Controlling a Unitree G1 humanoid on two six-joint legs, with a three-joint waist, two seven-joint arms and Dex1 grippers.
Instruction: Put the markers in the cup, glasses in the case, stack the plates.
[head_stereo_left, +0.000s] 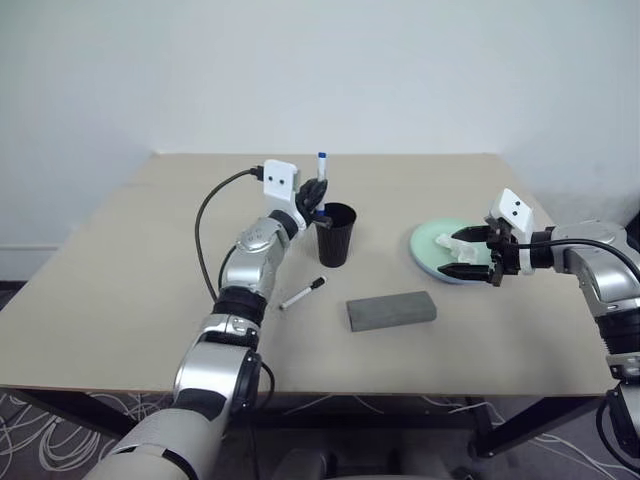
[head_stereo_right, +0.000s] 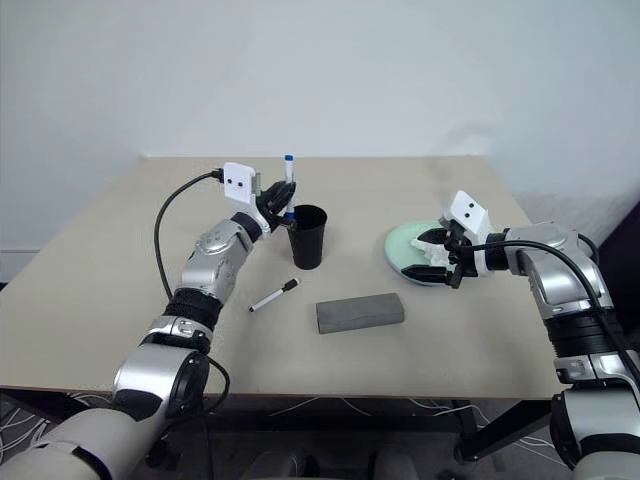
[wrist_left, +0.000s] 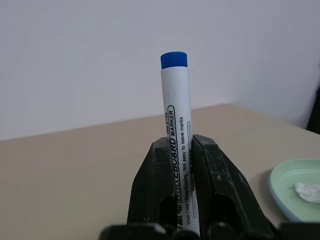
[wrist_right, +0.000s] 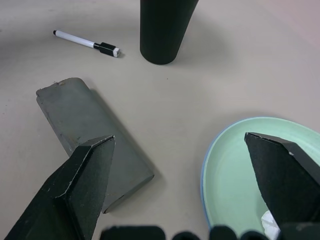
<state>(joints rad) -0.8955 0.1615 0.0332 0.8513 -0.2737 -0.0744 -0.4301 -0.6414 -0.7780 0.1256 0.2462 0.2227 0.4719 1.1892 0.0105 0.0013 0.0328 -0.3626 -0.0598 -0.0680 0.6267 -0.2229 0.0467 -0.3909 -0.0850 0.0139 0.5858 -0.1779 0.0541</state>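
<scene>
Holding: left gripper (head_stereo_left: 316, 196) clenched on blue marker (wrist_left: 176, 125), upright, just beside cup rim
Table (head_stereo_left: 120, 300): tan, bears everything
Plates (head_stereo_left: 432, 245): mint on blue, stacked, tissue on top – right side
Right gripper (head_stereo_left: 478, 256): fingers spread wide over plates, grasping nothing
Case (head_stereo_left: 391, 310): shut, table middle
Cup (head_stereo_left: 335, 235): upright, behind case
Black marker (head_stereo_left: 302, 293): lying between cup and case – left of case
</scene>
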